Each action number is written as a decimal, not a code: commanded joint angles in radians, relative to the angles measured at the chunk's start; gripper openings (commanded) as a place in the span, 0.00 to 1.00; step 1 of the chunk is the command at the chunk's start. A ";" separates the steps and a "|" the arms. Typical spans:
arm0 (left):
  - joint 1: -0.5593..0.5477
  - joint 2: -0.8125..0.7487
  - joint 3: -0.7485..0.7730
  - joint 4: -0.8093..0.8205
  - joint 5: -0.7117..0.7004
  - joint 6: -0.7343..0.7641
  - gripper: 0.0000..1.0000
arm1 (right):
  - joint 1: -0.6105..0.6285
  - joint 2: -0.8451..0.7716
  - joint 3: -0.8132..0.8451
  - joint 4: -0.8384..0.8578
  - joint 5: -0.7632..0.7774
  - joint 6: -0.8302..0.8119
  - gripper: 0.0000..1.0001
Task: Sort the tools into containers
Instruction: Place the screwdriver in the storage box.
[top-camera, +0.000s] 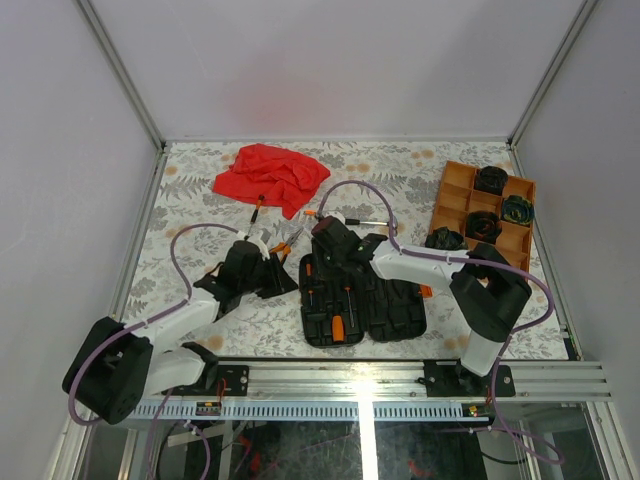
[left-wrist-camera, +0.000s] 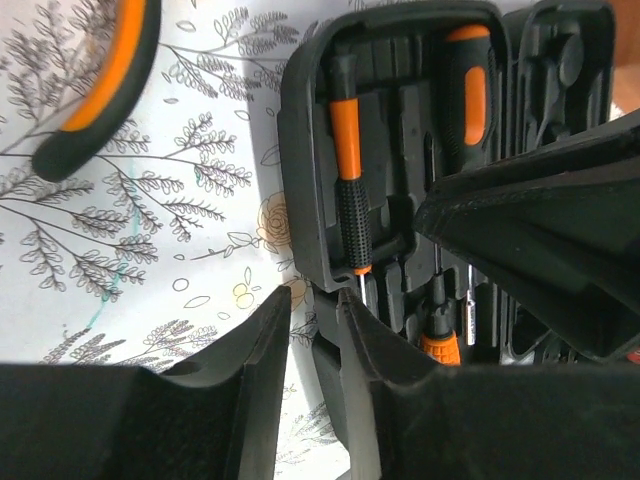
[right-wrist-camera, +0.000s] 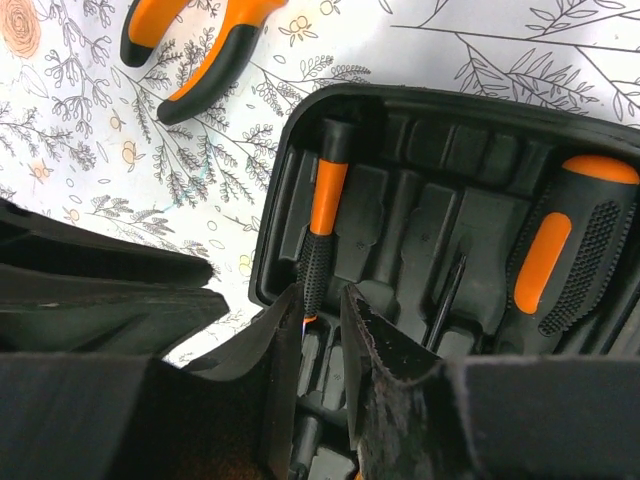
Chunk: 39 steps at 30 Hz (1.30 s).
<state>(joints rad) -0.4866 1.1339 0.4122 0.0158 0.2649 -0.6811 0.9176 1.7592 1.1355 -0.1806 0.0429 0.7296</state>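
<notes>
While both grippers hover at the open case (top-camera: 400, 312) mid-table, the tray (top-camera: 455, 195) sits far right, coils (top-camera: 491, 180) inside.
Left gripper (left-wrist-camera: 312, 305): narrow gap, empty, at the case's left edge.
Right gripper (right-wrist-camera: 315, 295): narrow gap, over the case.
Pliers (right-wrist-camera: 205, 60): on the table beside the case.
Small screwdriver (right-wrist-camera: 325, 200): in a case slot, tip between the right fingers; grip unclear.

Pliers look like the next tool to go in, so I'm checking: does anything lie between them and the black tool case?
Nothing visible does. In the right wrist view only bare floral table separates the pliers from the tool case.
</notes>
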 joint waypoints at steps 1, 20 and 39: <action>-0.031 0.053 -0.013 0.093 -0.008 -0.003 0.22 | 0.019 -0.018 0.005 0.038 -0.009 0.000 0.28; -0.044 0.084 -0.025 0.167 0.024 0.022 0.17 | 0.040 0.079 0.106 -0.046 0.021 -0.011 0.23; -0.044 0.096 -0.058 0.233 0.060 0.088 0.15 | 0.064 0.194 0.237 -0.260 0.090 -0.047 0.14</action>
<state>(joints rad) -0.5278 1.2236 0.3737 0.1616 0.3000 -0.6430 0.9611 1.9198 1.3144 -0.3435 0.0753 0.7044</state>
